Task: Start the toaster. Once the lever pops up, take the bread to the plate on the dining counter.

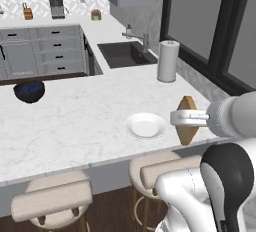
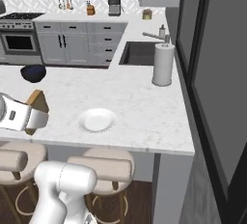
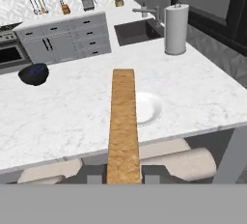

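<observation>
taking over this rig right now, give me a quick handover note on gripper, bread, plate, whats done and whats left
Gripper: shut on the bread, holding the slice on edge in the air, above the near edge of the dining counter.
Plate: sits bare on the dining counter near its front edge, just beside the held bread in the left base view.
Done: the bread is out of the toaster, which stands on the far back counter, and has been carried to the dining counter.
Left: bring the slice over the plate, lower it, open the gripper, pull back.
</observation>
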Robot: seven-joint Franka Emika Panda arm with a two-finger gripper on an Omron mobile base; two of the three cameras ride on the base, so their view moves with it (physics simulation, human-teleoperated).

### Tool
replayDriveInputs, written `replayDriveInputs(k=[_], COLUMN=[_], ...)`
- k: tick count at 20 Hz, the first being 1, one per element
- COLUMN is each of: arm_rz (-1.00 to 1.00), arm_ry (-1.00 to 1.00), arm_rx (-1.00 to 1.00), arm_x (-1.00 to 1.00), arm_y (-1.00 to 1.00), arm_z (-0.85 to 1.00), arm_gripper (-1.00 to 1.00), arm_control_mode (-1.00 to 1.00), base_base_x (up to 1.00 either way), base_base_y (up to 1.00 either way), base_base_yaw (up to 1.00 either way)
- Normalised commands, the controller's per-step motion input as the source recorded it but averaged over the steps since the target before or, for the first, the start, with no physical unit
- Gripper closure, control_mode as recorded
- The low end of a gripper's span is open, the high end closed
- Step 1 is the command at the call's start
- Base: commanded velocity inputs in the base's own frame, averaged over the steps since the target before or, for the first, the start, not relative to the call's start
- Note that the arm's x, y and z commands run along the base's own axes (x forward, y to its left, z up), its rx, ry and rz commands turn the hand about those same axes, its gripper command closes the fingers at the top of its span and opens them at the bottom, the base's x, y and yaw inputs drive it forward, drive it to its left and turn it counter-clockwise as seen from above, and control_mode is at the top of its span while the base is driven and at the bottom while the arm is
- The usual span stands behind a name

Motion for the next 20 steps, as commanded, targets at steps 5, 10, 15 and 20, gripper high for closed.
replayDriveInputs(k=[5,10,15,20], arm_rz=[0.01,0.13,0.31,0.28], arm_ry=[0.07,0.16,0.0,0.0], arm_rx=[0.01,0.0,0.0,0.01], arm_x=[0.45,0.99,0.65,0.94], arm_y=[-0.24,-0.5,-0.21,-0.23], arm_z=[-0.23,-0.39,-0.46,-0.31], arm_gripper=[1.0,1.0,1.0,1.0], arm_control_mode=[-1.0,-1.0,-1.0,-1.0], base_base_x=[0.23,0.0,0.0,0.0], base_base_y=[-0.05,0.0,0.0,0.0], base_base_yaw=[0.0,0.0,0.0,0.0])
